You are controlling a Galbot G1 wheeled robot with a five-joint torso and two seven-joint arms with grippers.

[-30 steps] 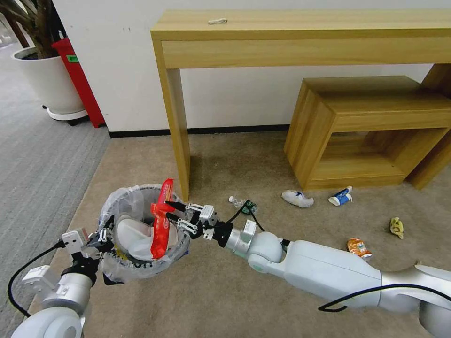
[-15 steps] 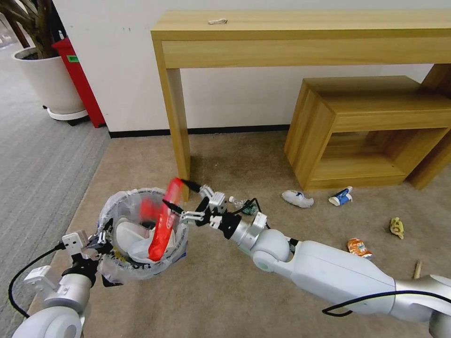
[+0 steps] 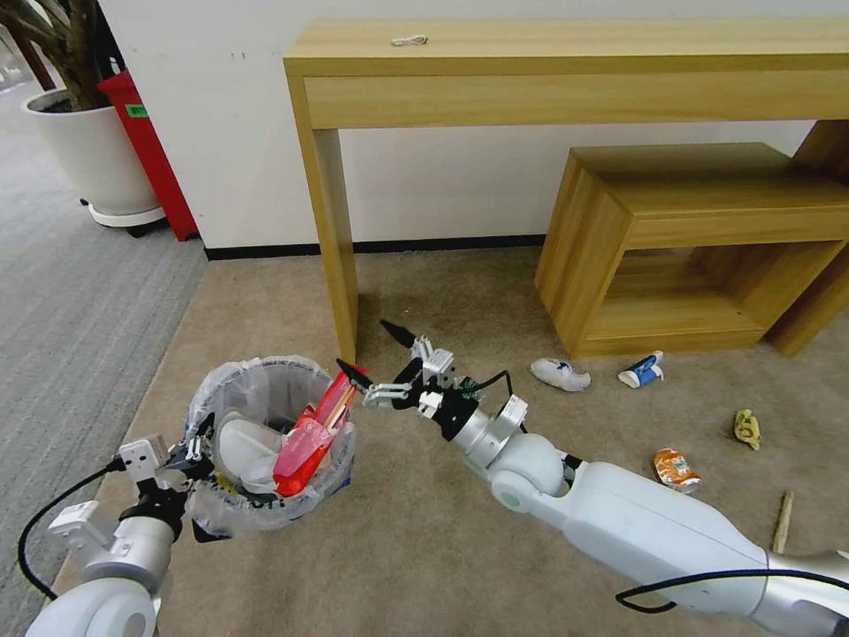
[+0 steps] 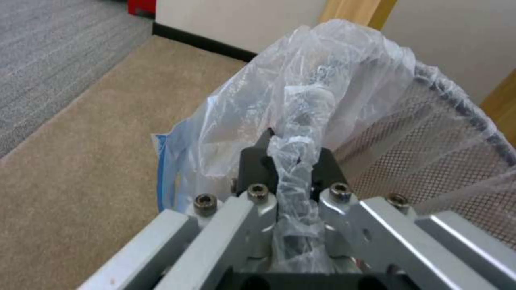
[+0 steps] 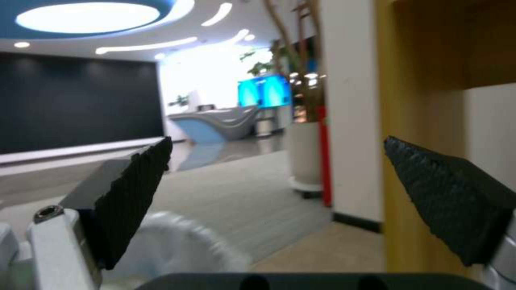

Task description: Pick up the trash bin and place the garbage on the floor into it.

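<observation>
The trash bin [image 3: 265, 442] is held above the beige carpet floor [image 3: 424, 566] at the robot's left, near the leg of the long wooden table [image 3: 566, 62]. Its near rim, together with the translucent white bag [image 4: 322, 92] that lines it, is clamped between the closed jaws of the left gripper [image 3: 190, 453]; in the left wrist view the bunched plastic is seen pinched between the dark fingers [image 4: 252, 165], with the dark mesh wall of the bin beside it. Inside the bin a white slipper [image 3: 239, 447] is seen lying against the liner, and a red wrapper [image 3: 309, 438] is leaned on the far rim with its upper end sticking out over the edge. Some smaller litter is glimpsed lower in the bin, too hidden to be named.

The right gripper [image 3: 373, 358] is held just beside that rim, over the carpet, with its jaws spread wide and nothing between them; one fingertip is close to the wrapper's upper end.

More garbage is left on the floor: a small bottle [image 3: 467, 387] partly hidden behind the right wrist, a second white slipper [image 3: 559, 373], a blue-white carton [image 3: 642, 370], a yellowish crumpled piece [image 3: 747, 428], a crushed orange can [image 3: 676, 467] and a wooden stick [image 3: 782, 522]. The low wooden shelf [image 3: 707, 239] is stood behind them
</observation>
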